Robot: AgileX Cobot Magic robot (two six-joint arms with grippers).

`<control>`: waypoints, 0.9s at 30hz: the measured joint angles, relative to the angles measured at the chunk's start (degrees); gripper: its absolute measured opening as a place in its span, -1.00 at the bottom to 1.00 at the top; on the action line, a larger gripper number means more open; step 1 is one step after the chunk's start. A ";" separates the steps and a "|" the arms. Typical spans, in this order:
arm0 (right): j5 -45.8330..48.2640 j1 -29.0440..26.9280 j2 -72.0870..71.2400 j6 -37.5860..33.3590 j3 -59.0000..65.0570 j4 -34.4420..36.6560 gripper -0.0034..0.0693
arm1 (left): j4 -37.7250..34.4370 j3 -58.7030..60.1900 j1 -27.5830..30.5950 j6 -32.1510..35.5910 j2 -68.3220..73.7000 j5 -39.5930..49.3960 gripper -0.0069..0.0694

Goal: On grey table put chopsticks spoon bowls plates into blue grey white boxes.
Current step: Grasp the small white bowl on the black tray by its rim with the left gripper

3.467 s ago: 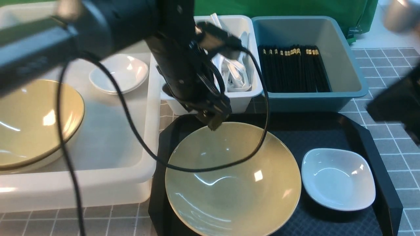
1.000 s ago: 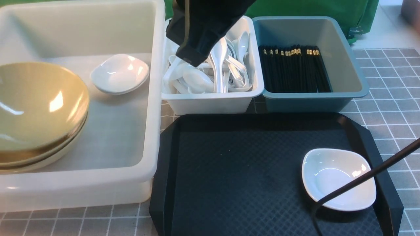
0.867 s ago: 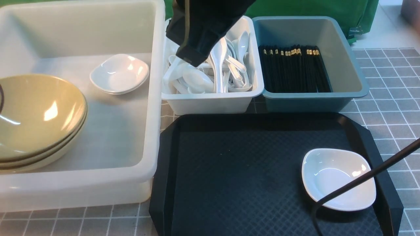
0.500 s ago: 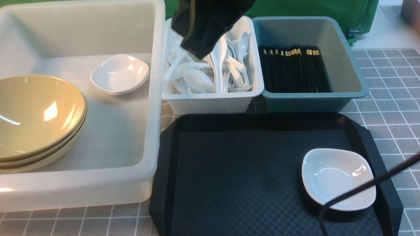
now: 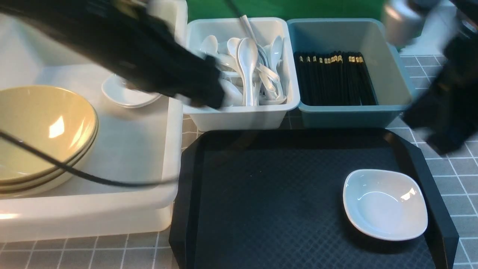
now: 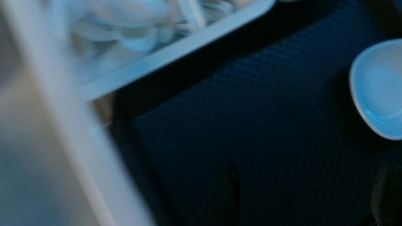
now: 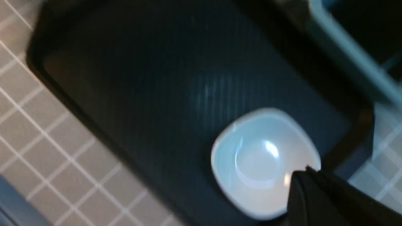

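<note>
The small white dish (image 5: 384,203) lies at 4 o'clock on the black tray (image 5: 261,179) and is the one item not yet boxed. The yellow bowls (image 5: 41,127) sit nested at 9 o'clock in the white box (image 5: 93,211), likely to save room. The right gripper (image 7: 303,180) hangs near the dish with jaws together and empty, while the left gripper (image 5: 207,93) at 11 o'clock is too blurred for its jaw state to be told.

- The big yellow bowl (image 5: 41,127) has left the black tray (image 5: 261,194) and tops the stack in the white box (image 5: 112,209).
- The left arm (image 5: 149,63) now sweeps, blurred, across that box; the right arm (image 5: 448,104) appears.
</note>
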 joint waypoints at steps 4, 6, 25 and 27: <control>0.01 -4.40 -9.88 2.38 9.18 -0.07 -0.81 | -2.10 0.00 -8.27 -0.11 8.22 -5.63 0.58; 0.01 -5.29 -13.38 2.55 11.06 -0.07 -0.81 | -3.28 0.00 -9.94 -0.11 10.59 -7.97 0.58; 0.23 -6.38 -23.72 2.54 14.22 0.00 -0.81 | -10.95 -20.34 -14.25 1.77 38.75 -13.60 0.57; 0.23 -6.38 -23.72 2.44 14.22 0.00 -0.81 | -10.95 -22.75 -14.25 1.83 40.68 -12.57 0.57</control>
